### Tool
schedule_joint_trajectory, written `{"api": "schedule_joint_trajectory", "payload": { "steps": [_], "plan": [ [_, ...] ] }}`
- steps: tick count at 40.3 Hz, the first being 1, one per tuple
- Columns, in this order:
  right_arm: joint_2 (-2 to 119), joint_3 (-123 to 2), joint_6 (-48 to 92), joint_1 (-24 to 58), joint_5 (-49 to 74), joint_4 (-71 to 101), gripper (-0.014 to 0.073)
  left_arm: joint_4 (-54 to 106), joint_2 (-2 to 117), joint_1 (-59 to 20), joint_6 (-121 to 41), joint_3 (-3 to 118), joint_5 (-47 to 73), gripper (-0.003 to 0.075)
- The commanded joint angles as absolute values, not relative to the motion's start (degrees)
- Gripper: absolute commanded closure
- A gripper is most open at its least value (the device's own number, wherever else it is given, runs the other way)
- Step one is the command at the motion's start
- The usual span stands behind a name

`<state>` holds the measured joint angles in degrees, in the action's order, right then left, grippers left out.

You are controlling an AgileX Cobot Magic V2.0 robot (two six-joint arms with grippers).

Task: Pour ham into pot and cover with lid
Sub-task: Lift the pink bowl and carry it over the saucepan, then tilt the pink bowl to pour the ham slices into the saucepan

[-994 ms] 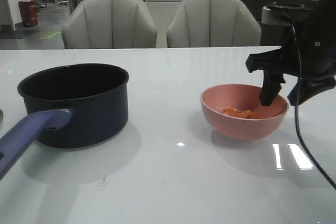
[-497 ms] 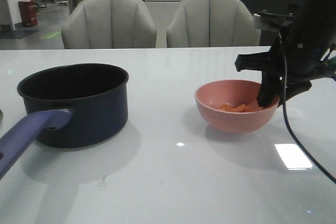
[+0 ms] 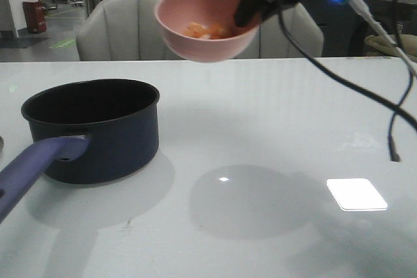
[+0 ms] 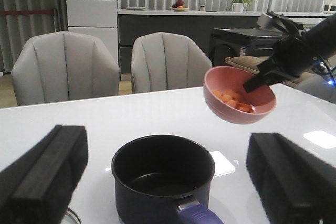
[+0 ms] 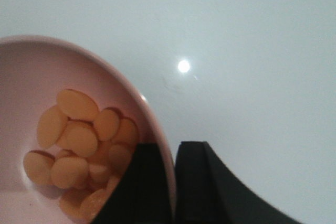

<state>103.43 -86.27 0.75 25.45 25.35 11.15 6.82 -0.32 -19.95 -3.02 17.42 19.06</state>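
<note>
A: How far along is the task?

B: The right gripper (image 3: 244, 12) pinches the rim of the pink bowl (image 3: 206, 24), held high, right of and beyond the pot (image 3: 91, 128). The ham (image 3: 203, 31) lies in the bowl; the pot (image 4: 163, 174) is empty. Pouring and covering remain; only the lid's edge is visible. The left gripper (image 4: 168, 182) stands open.

A: Change from earlier?

B: The bowl has left the bench (image 3: 273, 226), travelling up and left.

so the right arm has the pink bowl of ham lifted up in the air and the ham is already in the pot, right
Not quite. The right gripper does hold the pink bowl in the air by its rim, but the ham is in the bowl, not poured. The left wrist view shows the pot empty.
</note>
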Motion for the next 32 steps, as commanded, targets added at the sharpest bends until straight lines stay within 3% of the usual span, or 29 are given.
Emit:
{"api": "schedule_joint_trajectory", "payload": {
  "steps": [1, 16, 32],
  "plan": [
    [100.1, -88.8, 1.7, 29.1, 12.0, 10.0, 0.0456, 7.0, 0.0, -20.5, -2.8, 18.9, 14.6, 0.0064],
    [107.1, -88.8, 2.5, 37.5, -14.6, -1.3, 0.0456, 7.0, 0.0, -20.5, -2.8, 18.9, 14.6, 0.0064],
    [108.7, -85.0, 13.5, 41.3, -25.2, 1.5, 0.0456, 7.0, 0.0, -20.5, -2.8, 18.9, 14.6, 0.0064]
  ]
}}
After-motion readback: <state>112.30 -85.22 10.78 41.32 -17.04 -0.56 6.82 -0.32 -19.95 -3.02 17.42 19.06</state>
